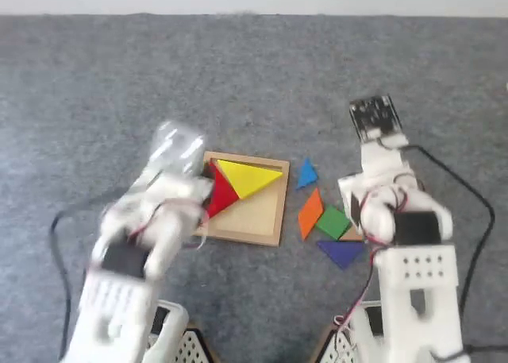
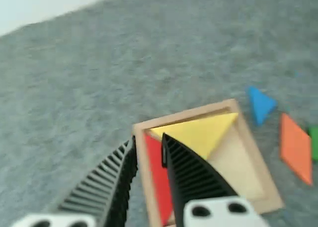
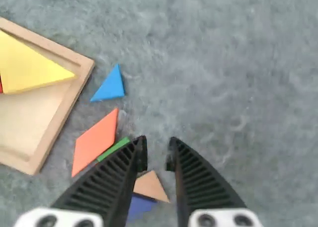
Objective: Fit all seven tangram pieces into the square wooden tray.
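Currently my left jaws sit slightly parted over the red triangle (image 1: 222, 195) and yellow triangle (image 1: 248, 176) inside the square wooden tray (image 1: 266, 220). My right jaws, parted and empty, hover above the tan triangle (image 3: 150, 186) near the tray.

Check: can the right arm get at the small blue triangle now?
Probably yes: the small blue triangle lies flat on open carpet ahead of the right end effector, whose jaws are parted and empty; nothing covers it.

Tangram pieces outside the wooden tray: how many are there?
5, all beside the tray on the grey mat: blue triangle farthest back, then orange parallelogram, green square, tan triangle, purple triangle at the front.
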Controlling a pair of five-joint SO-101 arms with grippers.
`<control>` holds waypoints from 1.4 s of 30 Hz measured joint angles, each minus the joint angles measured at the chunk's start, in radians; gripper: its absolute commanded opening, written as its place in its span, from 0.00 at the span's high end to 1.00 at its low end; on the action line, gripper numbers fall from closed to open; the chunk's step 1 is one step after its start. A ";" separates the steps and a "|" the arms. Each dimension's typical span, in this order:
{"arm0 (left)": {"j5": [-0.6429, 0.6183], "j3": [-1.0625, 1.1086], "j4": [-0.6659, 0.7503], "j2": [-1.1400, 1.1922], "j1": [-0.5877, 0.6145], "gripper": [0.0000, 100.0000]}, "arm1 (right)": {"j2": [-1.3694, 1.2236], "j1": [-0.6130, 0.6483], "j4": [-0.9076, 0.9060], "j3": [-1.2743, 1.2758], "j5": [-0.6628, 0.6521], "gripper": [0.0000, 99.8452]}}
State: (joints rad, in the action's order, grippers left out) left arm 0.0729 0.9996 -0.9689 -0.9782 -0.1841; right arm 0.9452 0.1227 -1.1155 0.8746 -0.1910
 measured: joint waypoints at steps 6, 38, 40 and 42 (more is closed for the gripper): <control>0.023 -0.311 0.017 0.638 -0.147 0.91 | 0.028 -0.006 0.206 0.218 0.072 0.99; -0.087 -0.275 0.226 0.766 0.025 0.98 | -0.407 -0.006 0.325 0.118 0.077 0.99; -0.098 -0.261 0.239 0.727 0.106 0.98 | -0.439 0.005 0.327 0.114 0.064 0.99; -0.104 -0.245 0.242 0.718 0.192 0.98 | -0.491 0.041 0.325 0.091 0.055 0.99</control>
State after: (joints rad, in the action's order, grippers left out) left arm -0.0315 0.7541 -0.7265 -0.2601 0.0077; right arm 0.4542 0.1642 -0.7902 0.9651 -0.1358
